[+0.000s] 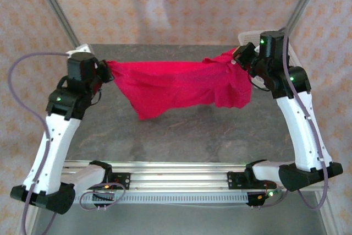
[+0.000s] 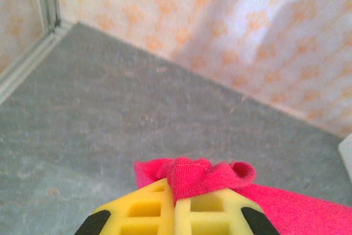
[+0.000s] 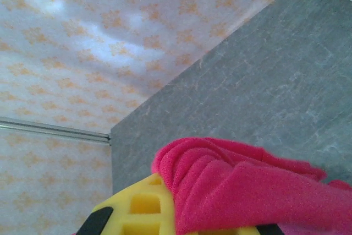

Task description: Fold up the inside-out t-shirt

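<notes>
Yellow fingers of the left gripper clenched a bunched edge of the red t-shirt; the right gripper grasped its other end, cloth stretched mid-frame between them.

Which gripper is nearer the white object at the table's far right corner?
Right. The right gripper clamps the t-shirt beside the white object; the left gripper holds the opposite end, across the table.

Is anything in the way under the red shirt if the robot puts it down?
Nothing visible is. The t-shirt hangs stretched between the left gripper and the right gripper, both shut on it, with bare grey table beneath.
</notes>
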Controlling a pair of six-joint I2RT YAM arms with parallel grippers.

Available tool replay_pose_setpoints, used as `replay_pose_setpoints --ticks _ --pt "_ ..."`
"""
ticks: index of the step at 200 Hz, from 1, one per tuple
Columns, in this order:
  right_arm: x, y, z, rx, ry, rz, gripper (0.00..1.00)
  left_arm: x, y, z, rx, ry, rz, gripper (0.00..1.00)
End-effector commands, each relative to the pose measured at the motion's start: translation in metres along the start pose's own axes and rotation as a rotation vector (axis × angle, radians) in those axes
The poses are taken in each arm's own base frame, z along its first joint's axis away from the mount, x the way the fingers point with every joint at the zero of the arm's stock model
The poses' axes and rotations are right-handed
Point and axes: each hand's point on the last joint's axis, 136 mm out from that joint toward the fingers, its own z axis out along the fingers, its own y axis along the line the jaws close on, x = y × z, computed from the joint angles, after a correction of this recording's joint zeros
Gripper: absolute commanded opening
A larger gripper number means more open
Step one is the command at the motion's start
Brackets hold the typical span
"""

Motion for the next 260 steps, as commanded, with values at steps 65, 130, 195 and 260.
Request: replay_pose_setpoints --ticks 65,130,195,260 --pt "0.005 -0.108 0.187 0.231 0.167 0.227 0.01 0.078 0.017 0.128 -0.178 0.299 0.127 0.00" --pt "0.008 -0.137 0.235 0.426 0.295 0.065 0.62 0.093 0.014 0.220 -0.236 0.481 0.091 0.52" --pt "0.094 -0.217 0.157 0.536 0.320 -0.060 0.62 0.156 0.059 0.201 -0.265 0.578 0.023 0.56" --pt "0.157 -0.272 0.135 0.575 0.419 -0.049 0.62 0.210 0.082 0.240 -0.321 0.679 0.006 0.51"
